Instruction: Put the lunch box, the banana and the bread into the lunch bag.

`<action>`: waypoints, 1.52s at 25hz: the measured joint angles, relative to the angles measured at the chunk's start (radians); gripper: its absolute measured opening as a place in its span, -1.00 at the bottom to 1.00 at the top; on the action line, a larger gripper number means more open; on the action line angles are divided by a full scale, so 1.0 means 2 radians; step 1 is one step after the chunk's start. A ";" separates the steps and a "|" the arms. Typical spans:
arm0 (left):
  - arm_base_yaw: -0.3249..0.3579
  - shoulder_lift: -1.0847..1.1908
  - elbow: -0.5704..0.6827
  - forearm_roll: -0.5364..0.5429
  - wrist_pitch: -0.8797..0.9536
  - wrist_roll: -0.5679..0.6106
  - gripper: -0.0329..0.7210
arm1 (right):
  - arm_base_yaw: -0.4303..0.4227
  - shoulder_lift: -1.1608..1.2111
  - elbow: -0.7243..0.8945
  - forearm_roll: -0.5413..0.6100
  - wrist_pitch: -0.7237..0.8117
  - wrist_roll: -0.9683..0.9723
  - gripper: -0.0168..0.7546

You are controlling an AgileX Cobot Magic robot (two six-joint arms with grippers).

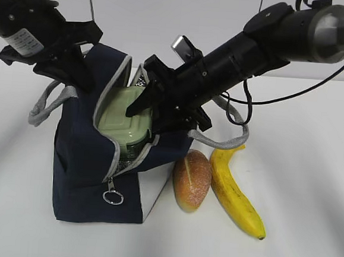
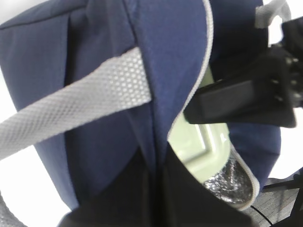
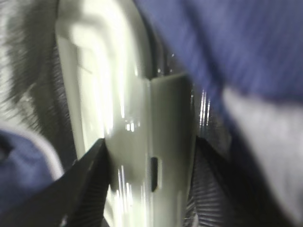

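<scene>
Right pincer (image 1: 149, 106) clamps the box (image 1: 122, 120) half inside the bag (image 1: 83, 163); left pincer (image 1: 75, 70), pinched together on fabric, should hold that mouth wide.

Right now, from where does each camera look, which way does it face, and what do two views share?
Exterior view: in front, looking down at a slant at the lunch bag, bread, banana; both arms show.
Left wrist view: beside the bag, facing its grey handle; the left gripper is shut on the fabric.
Right wrist view: inside the opening, right gripper shut on the lunch box.
All share the green lunch box.
</scene>
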State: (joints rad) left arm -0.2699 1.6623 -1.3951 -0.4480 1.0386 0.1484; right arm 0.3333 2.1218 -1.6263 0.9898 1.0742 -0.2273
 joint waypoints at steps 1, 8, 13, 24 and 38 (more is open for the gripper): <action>0.000 0.000 0.000 0.000 0.000 0.000 -0.92 | 0.000 0.006 0.000 0.005 0.000 -0.004 -0.01; 0.000 0.000 0.000 -0.004 0.000 0.001 -0.92 | 0.000 0.039 -0.008 0.049 -0.002 -0.026 -0.01; 0.000 0.000 0.000 -0.010 0.000 0.002 -0.92 | 0.000 0.057 -0.009 0.051 -0.004 -0.030 -0.01; 0.000 0.000 0.000 -0.013 0.000 0.002 -0.92 | 0.001 0.078 -0.012 0.044 -0.012 -0.031 -0.01; 0.000 0.000 0.000 -0.013 0.000 0.003 -0.92 | 0.009 0.078 -0.012 0.019 -0.026 -0.032 0.13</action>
State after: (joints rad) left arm -0.2699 1.6623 -1.3951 -0.4735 1.0376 0.1543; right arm 0.3516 2.2788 -1.6502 1.0276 1.0214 -0.2919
